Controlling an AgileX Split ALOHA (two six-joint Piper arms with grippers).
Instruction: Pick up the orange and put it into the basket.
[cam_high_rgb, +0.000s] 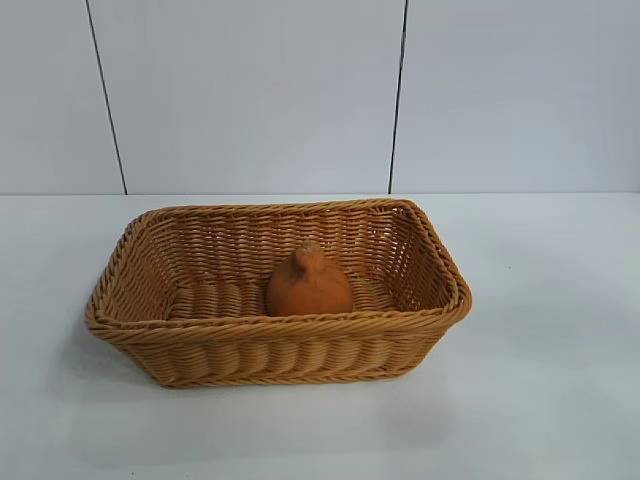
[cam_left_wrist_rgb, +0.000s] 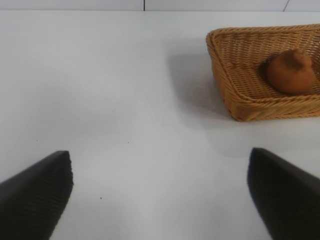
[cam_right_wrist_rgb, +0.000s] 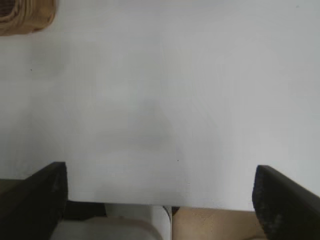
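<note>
Both wrist views give me spread, empty fingers, left gripper (cam_left_wrist_rgb: 160, 200) and right gripper (cam_right_wrist_rgb: 160, 200); outside and in the left wrist view I see the orange (cam_high_rgb: 309, 284) upright inside the basket (cam_high_rgb: 180, 352).

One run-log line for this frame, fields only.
orange: in basket | left gripper: open, empty, over table | right gripper: open, empty, near table edge

one orange (cam_high_rgb: 309, 285), one basket (cam_high_rgb: 190, 345), two hands
</note>
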